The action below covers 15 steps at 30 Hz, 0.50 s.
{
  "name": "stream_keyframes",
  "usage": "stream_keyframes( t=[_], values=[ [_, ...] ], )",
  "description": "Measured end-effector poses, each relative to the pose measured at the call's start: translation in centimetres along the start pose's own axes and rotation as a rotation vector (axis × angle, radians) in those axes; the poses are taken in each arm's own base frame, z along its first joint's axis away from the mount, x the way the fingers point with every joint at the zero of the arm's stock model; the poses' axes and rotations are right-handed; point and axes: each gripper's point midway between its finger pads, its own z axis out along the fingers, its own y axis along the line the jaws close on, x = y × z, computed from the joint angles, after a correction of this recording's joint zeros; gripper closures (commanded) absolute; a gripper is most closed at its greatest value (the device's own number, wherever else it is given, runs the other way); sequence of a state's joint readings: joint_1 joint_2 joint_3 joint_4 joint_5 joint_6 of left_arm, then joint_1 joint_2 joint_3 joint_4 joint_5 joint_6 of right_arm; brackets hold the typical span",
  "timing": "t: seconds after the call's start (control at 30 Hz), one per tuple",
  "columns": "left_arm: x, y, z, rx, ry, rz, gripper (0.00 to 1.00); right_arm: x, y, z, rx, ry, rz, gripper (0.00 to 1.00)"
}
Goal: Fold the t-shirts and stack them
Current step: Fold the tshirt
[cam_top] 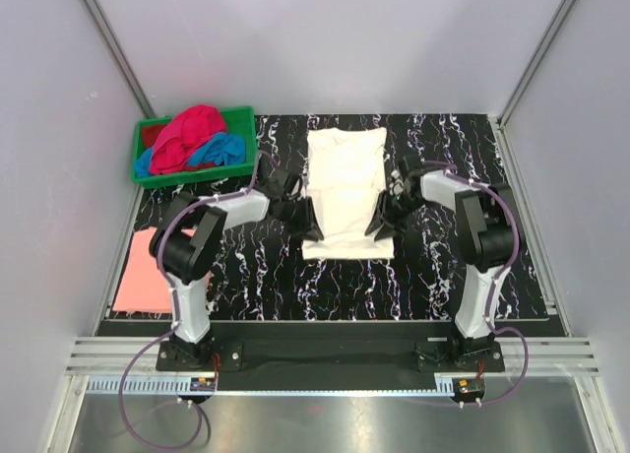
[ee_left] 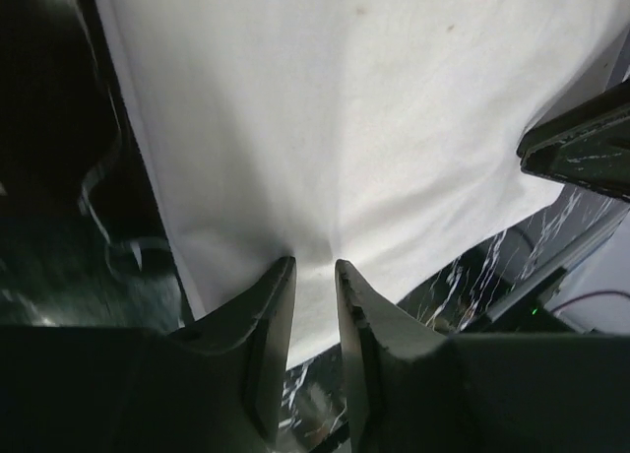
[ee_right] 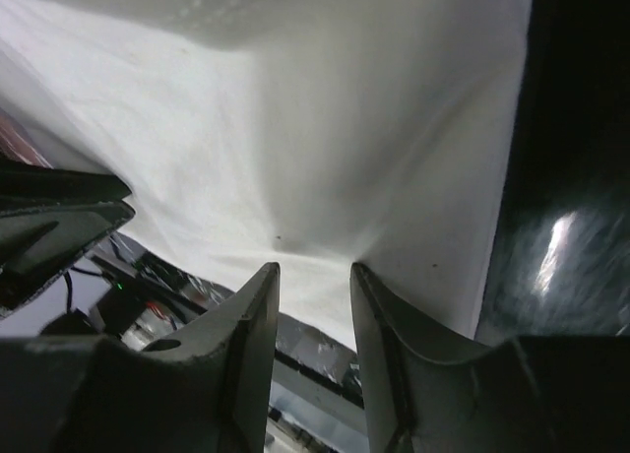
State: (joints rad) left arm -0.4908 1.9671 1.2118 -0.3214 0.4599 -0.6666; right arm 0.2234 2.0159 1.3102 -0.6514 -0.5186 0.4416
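A cream t-shirt [cam_top: 345, 192] lies on the black marbled table [cam_top: 443, 276], folded into a long narrow strip. My left gripper [cam_top: 303, 220] stands at its near left corner and my right gripper [cam_top: 382, 222] at its near right corner. In the left wrist view the left gripper [ee_left: 315, 266] is open, its tips pressing on the puckered cream cloth [ee_left: 345, 128]. The right gripper [ee_right: 315, 269] is open too, tips on the cream cloth [ee_right: 325, 128]. A salmon-pink t-shirt [cam_top: 143, 271] lies flat at the table's left edge. Magenta-red [cam_top: 187, 138] and blue [cam_top: 221, 150] t-shirts are heaped in the crate.
The green plastic crate [cam_top: 141, 150] stands at the back left corner of the table. Grey walls close in the left, right and back sides. The arm bases sit on a rail [cam_top: 335, 359] along the near edge.
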Motion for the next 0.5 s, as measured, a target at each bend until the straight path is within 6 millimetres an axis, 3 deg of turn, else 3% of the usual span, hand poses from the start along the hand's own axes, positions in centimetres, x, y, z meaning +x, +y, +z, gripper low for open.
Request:
stream_keyframes(
  t=[0.17, 0.27, 0.37, 0.5],
  values=[
    [6.8, 0.8, -1.9, -0.014, 0.068, 0.037, 0.68, 8.0, -0.8, -0.3, 0.021, 0.064, -0.005, 0.55],
    [11.1, 1.1, -3.9, -0.042, 0.127, 0.069, 0.62, 11.6, -1.5, -1.4, 0.031, 0.086, 0.011, 0.5],
    [12.1, 0.3, -6.3, -0.041, 0.118, 0.103, 0.58, 12.3, -1.3, -3.5, 0.03, 0.044, 0.003, 0.45],
    [9.5, -2.1, -8.8, -0.017, 0.031, 0.157, 0.57, 9.5, 0.2, -5.7, 0.014, -0.039, -0.056, 0.41]
  ],
)
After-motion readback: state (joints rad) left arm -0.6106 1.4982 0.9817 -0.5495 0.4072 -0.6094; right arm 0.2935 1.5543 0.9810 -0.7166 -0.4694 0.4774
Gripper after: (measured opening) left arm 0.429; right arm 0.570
